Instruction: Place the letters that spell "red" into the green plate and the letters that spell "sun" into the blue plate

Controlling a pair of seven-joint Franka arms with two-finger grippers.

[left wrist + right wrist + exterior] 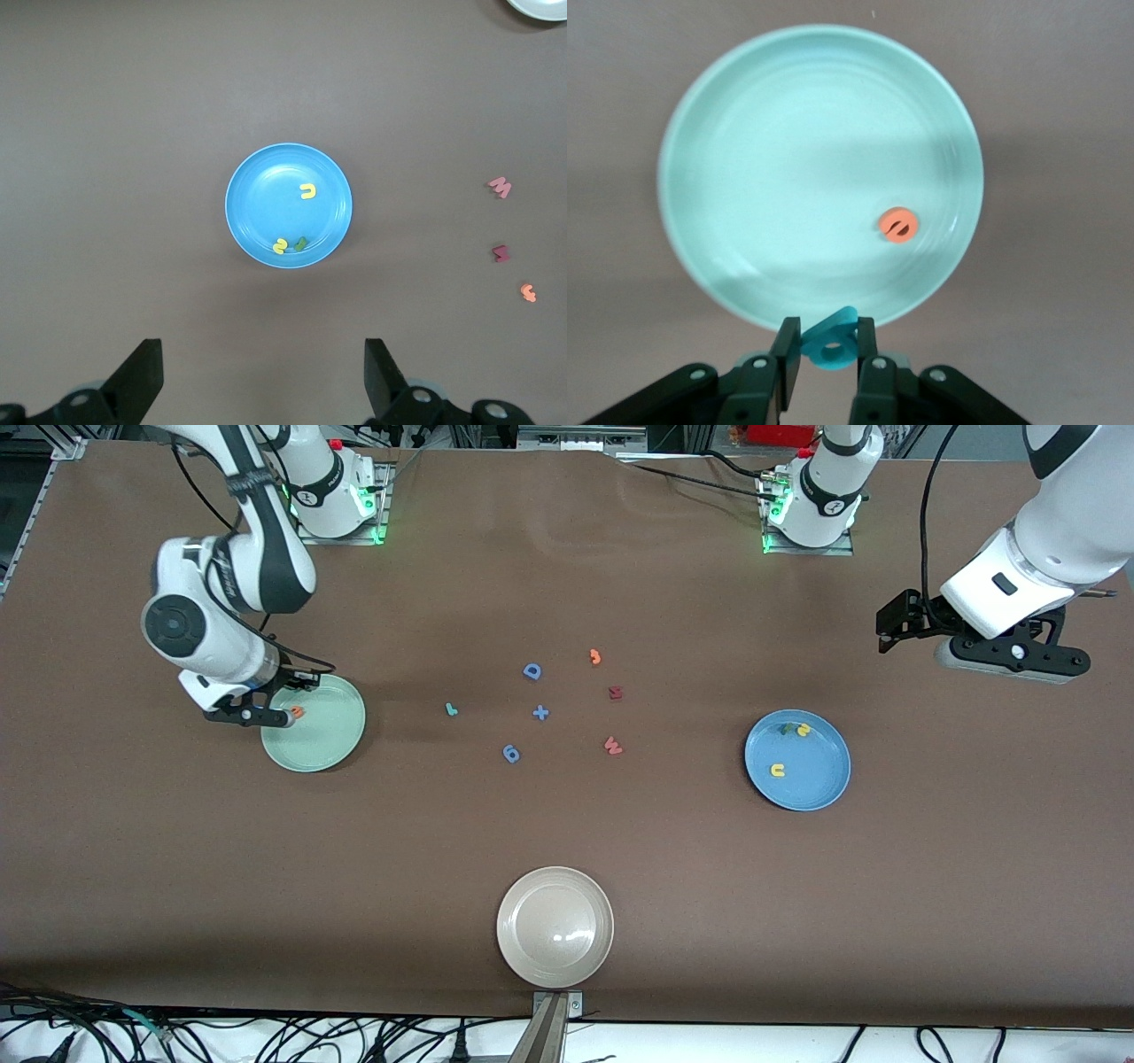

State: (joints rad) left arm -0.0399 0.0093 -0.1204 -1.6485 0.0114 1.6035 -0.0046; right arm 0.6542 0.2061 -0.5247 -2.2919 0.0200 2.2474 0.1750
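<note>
Readable writing: none beyond the foam letters themselves.

Right gripper (pixel 827 354): arm bent down from its base, wrist low over the green plate's (pixel 332 748) rim toward the right arm's end of the table. Fingers clamped on a teal "d" (pixel 831 341), pinched between the two pads above the plate's edge.

Left gripper (pixel 264 376): waits raised over bare table at the left arm's end, fingers spread wide, holding nothing. In the front view its fingertips are hidden under the wrist body.

Green plate contents: orange "e" (pixel 298 711), lying near the rim by the right gripper.

Blue plate (pixel 819 793) contents: yellow "u" (pixel 778 770) near the middle; yellow "s" (pixel 803 730) and green "n" (pixel 786 729) close together near the rim toward the robots. The "n" is dark and hard to read in either view.

Loose on table, between the plates: teal "r" (pixel 451 709), nearest to the green plate; blue "D" (pixel 532 671); blue plus sign (pixel 540 712); blue "6"-like piece (pixel 511 754); orange "3"-like piece (pixel 595 657); two dark red letters (pixel 617 693), shapes indistinct.

Beige plate (pixel 555 886): nearest the front camera, cut off in the left wrist view.
</note>
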